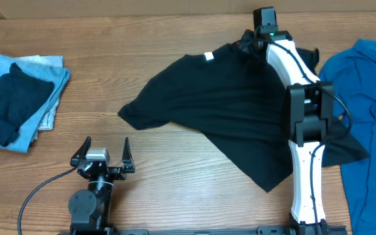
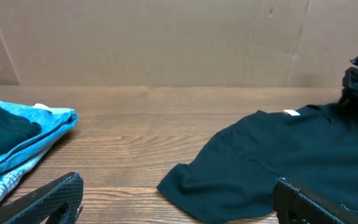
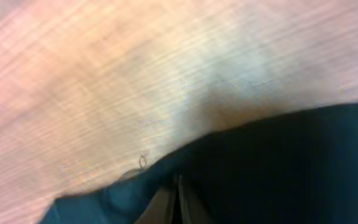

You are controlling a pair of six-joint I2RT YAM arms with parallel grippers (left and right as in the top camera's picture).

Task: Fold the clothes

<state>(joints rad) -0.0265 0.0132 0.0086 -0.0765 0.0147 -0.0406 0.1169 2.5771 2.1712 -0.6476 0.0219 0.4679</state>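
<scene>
A black T-shirt (image 1: 227, 104) lies spread and rumpled across the middle of the table, a white tag at its collar. It also shows in the left wrist view (image 2: 278, 155). My right gripper (image 1: 256, 40) is at the shirt's far edge near the collar, shut on the black fabric (image 3: 272, 168); its fingers (image 3: 178, 202) are pressed together. My left gripper (image 1: 103, 153) is open and empty near the front edge, left of the shirt's sleeve; its fingers flank the view (image 2: 176, 199).
A pile of folded clothes (image 1: 18, 98), dark on light blue, lies at the far left (image 2: 17, 137). A blue shirt (image 1: 371, 104) lies at the right edge. Bare wood table (image 1: 175, 183) lies between my left gripper and the black shirt.
</scene>
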